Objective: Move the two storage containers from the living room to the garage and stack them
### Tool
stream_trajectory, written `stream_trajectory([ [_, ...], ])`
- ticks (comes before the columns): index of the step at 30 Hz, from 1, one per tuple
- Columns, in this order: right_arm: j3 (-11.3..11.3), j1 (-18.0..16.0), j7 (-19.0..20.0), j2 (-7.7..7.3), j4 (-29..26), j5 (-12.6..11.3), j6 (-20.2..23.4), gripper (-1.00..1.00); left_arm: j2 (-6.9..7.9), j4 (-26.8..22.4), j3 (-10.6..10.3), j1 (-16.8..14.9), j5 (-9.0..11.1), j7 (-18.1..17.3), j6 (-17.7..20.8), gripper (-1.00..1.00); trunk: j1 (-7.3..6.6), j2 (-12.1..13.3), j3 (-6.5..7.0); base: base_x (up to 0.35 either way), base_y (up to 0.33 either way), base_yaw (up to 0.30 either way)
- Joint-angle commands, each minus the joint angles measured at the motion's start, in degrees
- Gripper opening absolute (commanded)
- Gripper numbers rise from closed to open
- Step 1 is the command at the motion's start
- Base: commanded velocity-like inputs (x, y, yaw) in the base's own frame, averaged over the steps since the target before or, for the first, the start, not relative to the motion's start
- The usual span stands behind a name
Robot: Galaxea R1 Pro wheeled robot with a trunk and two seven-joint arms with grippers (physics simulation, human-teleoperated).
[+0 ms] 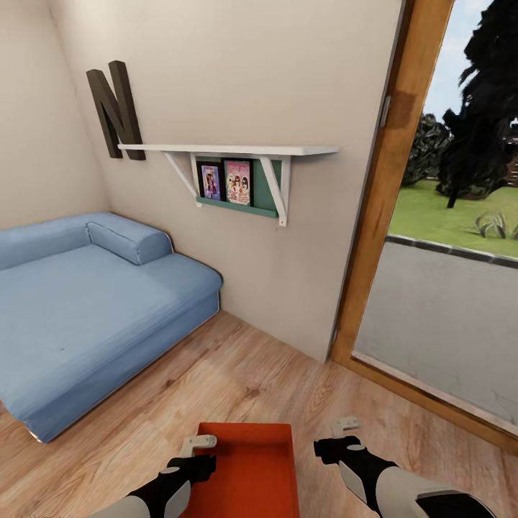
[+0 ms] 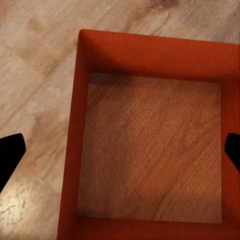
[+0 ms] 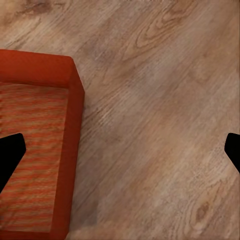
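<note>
Red-orange container (image 1: 255, 471) sits on the light wood-plank floor (image 1: 237, 374) at the near edge of the head view, centre, btwn the two arms. It's open-topped and upright, w/ nothing inside; the floor grain shows through its base in the left wrist view (image 2: 150, 150). Long axis runs near-to-far, one short end wall pointing toward the far wall, the near end cut off by the frame.

Left tool (image 1: 193, 447) hangs just beside the container's left wall, near its far-left corner; contact can't be made out. In the left wrist view the two dark fingertips (image 2: 10, 152) stand wide apart, straddling the container's width, so the tool is spread w/ nothing gripped. Right tool (image 1: 339, 437) hovers over bare planks to the right of the container, apart from it. Its fingertips (image 3: 10, 155) also stand wide apart in the right wrist view, holding nothing; the container's corner (image 3: 60, 150) shows there beside one fingertip.

Blue sofa (image 1: 86, 302) fills the far-left. A dark letter "N" (image 1: 115, 108) and a white shelf (image 1: 230, 150) hang on the cream wall. Wooden door frame (image 1: 381, 187) at right, w/ grass and trees outside.
</note>
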Motion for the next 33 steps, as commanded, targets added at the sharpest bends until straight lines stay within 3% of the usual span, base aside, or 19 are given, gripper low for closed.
stream_trajectory([
  [1,0.4,-0.1,-0.3,0.02,0.1,0.1,-0.2,1.00,-0.03,0.1,0.3,0.0,0.1,0.1,-0.2,1.00,-0.01,0.0,-0.05,0.000,0.000,0.114],
  [33,0.4,-0.1,-0.3,0.02,0.1,0.1,-0.2,1.00,-0.03,0.1,0.3,0.0,0.1,0.1,-0.2,1.00,-0.01,0.0,-0.05,0.001,0.035,0.011],
])
